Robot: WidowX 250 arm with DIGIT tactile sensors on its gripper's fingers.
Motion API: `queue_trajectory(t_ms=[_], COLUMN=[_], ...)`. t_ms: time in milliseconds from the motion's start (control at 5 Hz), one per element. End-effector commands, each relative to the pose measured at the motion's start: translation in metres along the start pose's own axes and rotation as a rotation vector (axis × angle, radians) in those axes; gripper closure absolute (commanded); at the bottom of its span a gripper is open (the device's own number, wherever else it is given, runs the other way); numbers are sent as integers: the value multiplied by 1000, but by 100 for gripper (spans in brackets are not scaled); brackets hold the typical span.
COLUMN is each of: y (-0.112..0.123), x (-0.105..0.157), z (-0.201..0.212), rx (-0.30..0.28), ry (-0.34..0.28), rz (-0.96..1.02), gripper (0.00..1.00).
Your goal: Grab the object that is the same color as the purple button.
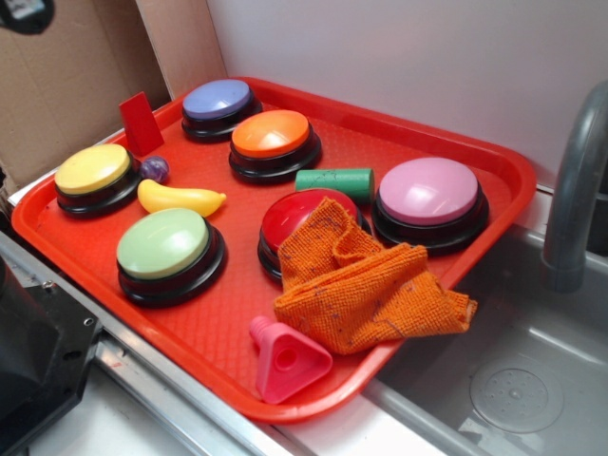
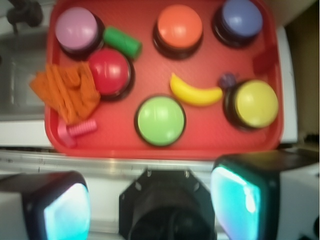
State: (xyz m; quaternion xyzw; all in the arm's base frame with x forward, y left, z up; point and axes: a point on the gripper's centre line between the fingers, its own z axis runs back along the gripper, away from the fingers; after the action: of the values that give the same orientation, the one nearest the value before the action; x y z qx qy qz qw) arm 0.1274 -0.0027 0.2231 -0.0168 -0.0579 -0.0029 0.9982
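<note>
The object, a tiny glossy dark-purple lump (image 1: 155,168), lies on the red tray (image 1: 218,323) between the yellow button (image 1: 92,169) and the red upright block (image 1: 141,123). The wrist view shows the lump (image 2: 228,80) touching the yellow button's rim. The purple button (image 1: 218,100) with its violet-blue dome stands at the tray's far corner, and the wrist view has the button (image 2: 241,19) at top right. My gripper (image 2: 150,200) hangs high above the tray's near edge, far from the lump. It is open, with nothing between its cyan pads (image 2: 237,197). The exterior view shows only a bit of it, at the top left corner.
Also on the tray are a yellow banana (image 1: 180,198), buttons in green (image 1: 163,243), orange (image 1: 272,134), red (image 1: 304,217) and pink-lilac (image 1: 429,190), a green cylinder (image 1: 334,180), an orange cloth (image 1: 366,285) and a pink triangular piece (image 1: 285,359). A sink (image 1: 532,361) and faucet (image 1: 575,190) lie to the right.
</note>
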Motion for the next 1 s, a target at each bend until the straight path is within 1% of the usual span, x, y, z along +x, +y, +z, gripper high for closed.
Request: queue_trajectory(t_ms=[0, 200, 400, 600, 800], y=[45, 77, 96, 106, 109], x=[30, 46, 60, 69, 76], z=[-29, -57, -84, -109, -138], rx=[15, 10, 39, 52, 52], ry=[-72, -92, -75, -64, -54], rz=[-90, -101, -117, -140, -140], gripper=[0, 0, 0, 0, 0])
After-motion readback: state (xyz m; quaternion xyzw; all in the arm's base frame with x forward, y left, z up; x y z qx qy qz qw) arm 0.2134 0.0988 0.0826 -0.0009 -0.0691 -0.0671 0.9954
